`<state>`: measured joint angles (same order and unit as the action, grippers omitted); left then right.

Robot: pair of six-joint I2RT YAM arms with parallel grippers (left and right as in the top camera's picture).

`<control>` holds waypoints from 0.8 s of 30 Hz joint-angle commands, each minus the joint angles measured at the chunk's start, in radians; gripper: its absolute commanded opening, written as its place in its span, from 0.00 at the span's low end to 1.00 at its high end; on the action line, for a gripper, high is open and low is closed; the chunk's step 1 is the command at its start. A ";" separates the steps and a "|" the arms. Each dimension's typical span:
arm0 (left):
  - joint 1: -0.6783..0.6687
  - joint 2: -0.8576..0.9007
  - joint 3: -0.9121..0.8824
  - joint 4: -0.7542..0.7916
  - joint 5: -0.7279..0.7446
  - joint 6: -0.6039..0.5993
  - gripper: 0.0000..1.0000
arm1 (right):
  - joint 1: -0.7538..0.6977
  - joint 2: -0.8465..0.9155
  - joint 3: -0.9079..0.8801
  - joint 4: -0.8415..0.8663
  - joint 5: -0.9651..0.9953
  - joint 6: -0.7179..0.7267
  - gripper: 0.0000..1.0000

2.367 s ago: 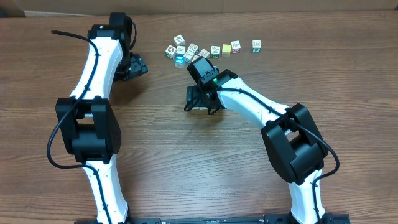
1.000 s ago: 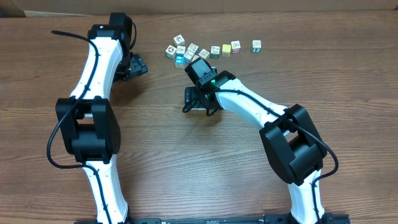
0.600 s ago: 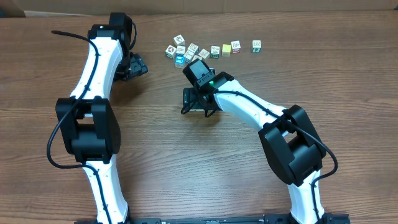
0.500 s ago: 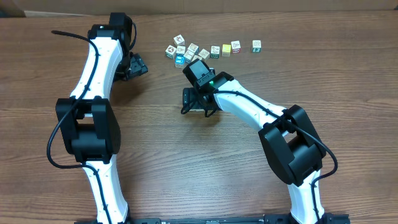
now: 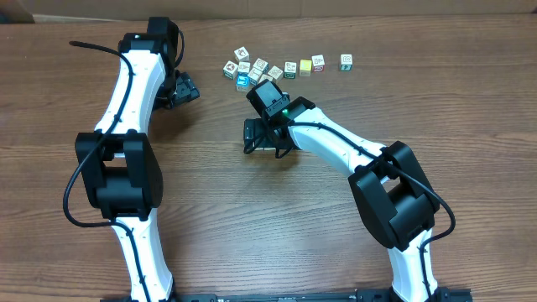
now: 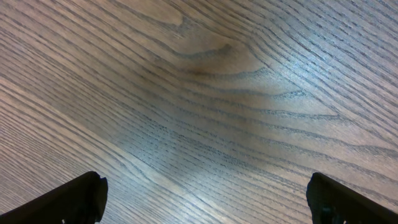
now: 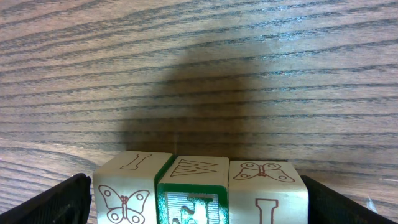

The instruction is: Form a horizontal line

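Three wooden picture blocks sit side by side in a tight row between my right gripper's fingers: a butterfly block, a green-edged block and another butterfly block. The fingers are open at both ends of the row. In the overhead view this gripper is near the table's middle and hides the three blocks. Several more blocks lie in a loose cluster at the back, with a rough line running right to a lone block. My left gripper is open and empty over bare wood.
The wooden table spreads in front of both arms. The right arm's forearm lies across the table just in front of the block cluster.
My right gripper has slid a little to the left with the three blocks between its fingers. The left arm has not moved.
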<state>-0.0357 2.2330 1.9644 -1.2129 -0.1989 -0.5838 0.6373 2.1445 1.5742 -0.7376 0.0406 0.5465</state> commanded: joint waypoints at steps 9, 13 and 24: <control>-0.004 -0.021 0.021 -0.002 -0.010 0.005 1.00 | 0.007 0.011 -0.011 0.003 -0.005 0.004 0.95; -0.004 -0.021 0.021 -0.002 -0.010 0.004 1.00 | 0.007 0.011 -0.011 0.003 -0.005 0.004 0.95; -0.004 -0.021 0.021 -0.002 -0.010 0.004 1.00 | 0.007 0.011 -0.011 0.003 0.023 0.003 1.00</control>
<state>-0.0357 2.2330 1.9644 -1.2125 -0.1989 -0.5838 0.6373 2.1445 1.5742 -0.7376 0.0360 0.5480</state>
